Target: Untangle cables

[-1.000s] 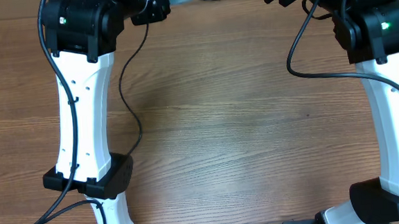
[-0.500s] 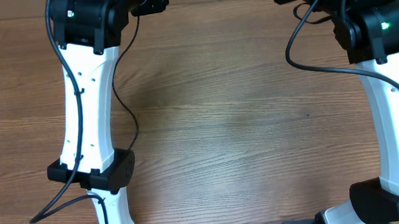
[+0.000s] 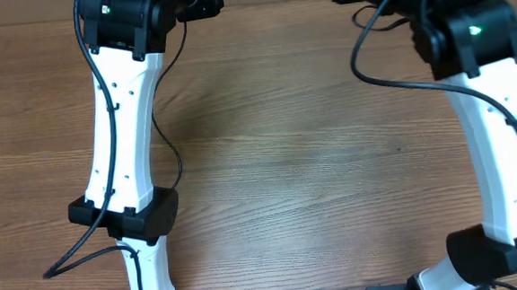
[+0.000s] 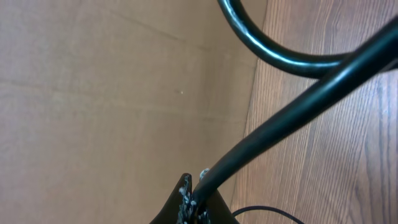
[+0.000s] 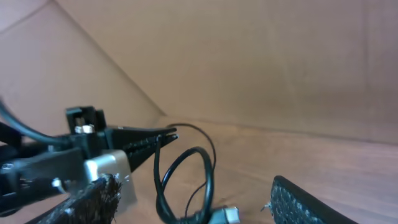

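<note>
Overhead you see only the left arm (image 3: pixel 119 144) and right arm (image 3: pixel 496 139) reaching to the far edge of the surface (image 3: pixel 286 161). Your right wrist view adds the rest: the left pincer (image 5: pixel 168 137) is clamped narrow on a loop of the cables (image 5: pixel 186 180) at that far edge. The right pincer (image 5: pixel 199 199) stands wide, a finger on either side of the loop. The surface is brown wood grain, with a plain tan wall (image 5: pixel 249 62) behind it.

Looped cable (image 5: pixel 211 177) in left gripper (image 5: pixel 168 135) jaws
</note>
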